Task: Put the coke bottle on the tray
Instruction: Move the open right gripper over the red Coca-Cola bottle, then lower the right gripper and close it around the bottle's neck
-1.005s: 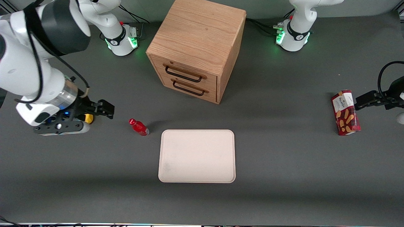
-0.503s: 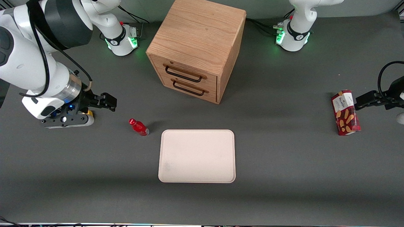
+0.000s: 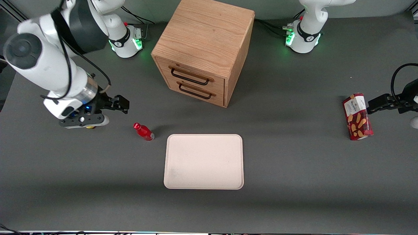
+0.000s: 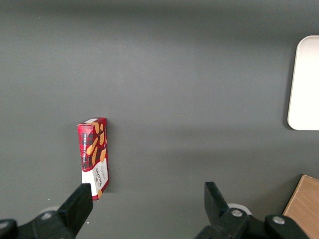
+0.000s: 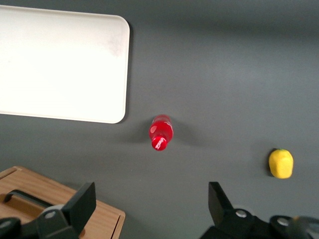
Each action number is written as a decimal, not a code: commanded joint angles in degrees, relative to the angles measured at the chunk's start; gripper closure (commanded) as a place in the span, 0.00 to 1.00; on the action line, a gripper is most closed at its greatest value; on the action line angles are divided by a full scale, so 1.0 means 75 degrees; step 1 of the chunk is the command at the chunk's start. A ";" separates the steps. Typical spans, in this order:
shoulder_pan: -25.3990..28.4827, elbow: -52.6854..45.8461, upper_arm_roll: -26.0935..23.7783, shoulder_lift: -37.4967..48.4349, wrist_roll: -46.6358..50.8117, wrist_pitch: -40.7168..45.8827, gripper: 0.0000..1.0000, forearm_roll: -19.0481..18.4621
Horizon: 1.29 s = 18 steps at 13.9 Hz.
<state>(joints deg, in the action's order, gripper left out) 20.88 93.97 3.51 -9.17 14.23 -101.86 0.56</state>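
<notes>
Spread wide and holding nothing, jaws of the black two-finger gripper (image 3: 122,105) hover above the table near the small all-red plastic coke bottle (image 3: 143,131), which stands upright just beside the flat cream-beige tray (image 3: 204,161). Probably light, stiff, smooth and easily toppled (narrow base); best pinched across the round body below the cap.

Open table between pincer (image 3: 122,105) and coke bottle (image 3: 143,132)

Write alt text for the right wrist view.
A small all-red bottle stands upright on the dark grey table, beside the large cream-beige tray. The open tool hangs above and apart from the bottle, with a yellow lump nearby.
</notes>
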 commanded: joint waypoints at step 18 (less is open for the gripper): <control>0.0052 0.2634 0.0130 -0.0781 0.0001 -0.3540 0.00 0.0055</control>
<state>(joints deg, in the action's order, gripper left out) 20.86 113.39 4.03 -15.62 14.23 -127.86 0.56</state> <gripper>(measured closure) 0.000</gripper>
